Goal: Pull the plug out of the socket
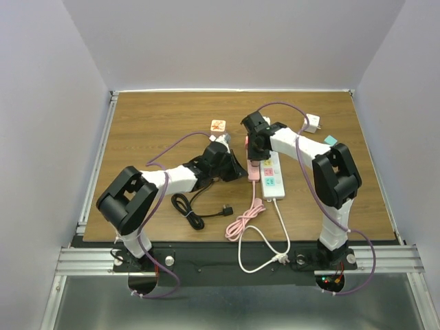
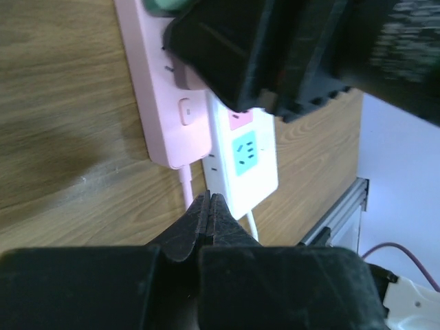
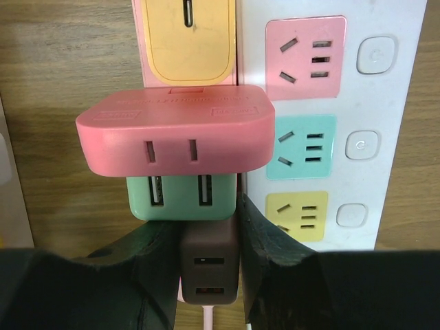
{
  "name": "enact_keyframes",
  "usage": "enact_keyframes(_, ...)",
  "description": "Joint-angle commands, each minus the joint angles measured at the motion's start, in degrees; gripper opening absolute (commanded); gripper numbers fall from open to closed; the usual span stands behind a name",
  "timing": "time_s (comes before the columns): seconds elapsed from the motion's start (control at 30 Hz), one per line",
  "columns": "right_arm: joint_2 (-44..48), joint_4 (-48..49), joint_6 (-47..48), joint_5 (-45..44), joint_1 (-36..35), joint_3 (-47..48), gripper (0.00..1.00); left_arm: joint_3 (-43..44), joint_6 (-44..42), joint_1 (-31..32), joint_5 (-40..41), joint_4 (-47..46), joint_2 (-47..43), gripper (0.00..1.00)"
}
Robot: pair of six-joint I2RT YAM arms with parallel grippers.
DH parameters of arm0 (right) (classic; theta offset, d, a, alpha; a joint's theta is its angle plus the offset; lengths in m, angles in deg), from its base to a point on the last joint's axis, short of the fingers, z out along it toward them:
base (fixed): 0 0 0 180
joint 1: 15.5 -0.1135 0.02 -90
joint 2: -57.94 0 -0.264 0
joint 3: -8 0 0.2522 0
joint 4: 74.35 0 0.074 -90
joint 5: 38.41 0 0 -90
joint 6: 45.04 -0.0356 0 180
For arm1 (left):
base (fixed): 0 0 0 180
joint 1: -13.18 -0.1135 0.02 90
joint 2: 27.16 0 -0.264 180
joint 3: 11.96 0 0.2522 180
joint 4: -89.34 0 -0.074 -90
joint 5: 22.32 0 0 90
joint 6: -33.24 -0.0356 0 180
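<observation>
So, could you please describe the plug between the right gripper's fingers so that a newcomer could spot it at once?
On the wooden table, find the pink strip beside the white strip. Plugs stand in a row on it; the brown plug is the end one, next to the green plug, between the fingers of the right gripper, and is the darkest and narrowest.

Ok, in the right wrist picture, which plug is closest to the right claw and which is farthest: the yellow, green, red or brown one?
1. The brown plug: at the bottom, right between the fingers of the right claw.
2. The green plug: just above the brown one.
3. The red plug: in the middle.
4. The yellow plug: at the top edge.
</observation>
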Motion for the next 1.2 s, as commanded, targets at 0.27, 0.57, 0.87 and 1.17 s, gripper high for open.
enact_keyframes(0.27, 4.6, -4.3, -2.8, 5.9, 0.7, -4.4, 0.01, 5.7, 1.3, 3.4, 7.8, -2.4, 7.0, 0.00)
enact_keyframes(0.57, 5.1, -4.1, -2.1, 8.7, 0.7, -3.5, 0.00, 11.9, -0.3, 3.4, 11.4, 2.6, 13.9, 0.00)
enact_keyframes(0.87, 6.3, -5.4, -1.4, 13.1, 0.8, -2.6, 0.00, 12.4, -0.8, 3.4, 14.5, 6.8, 19.1, 0.00)
enact_keyframes(1.17, 9.3, -9.0, -1.4, 12.3, 0.8, 1.6, 0.00, 12.7, -1.6, 3.4, 14.7, 8.7, 22.0, 0.00)
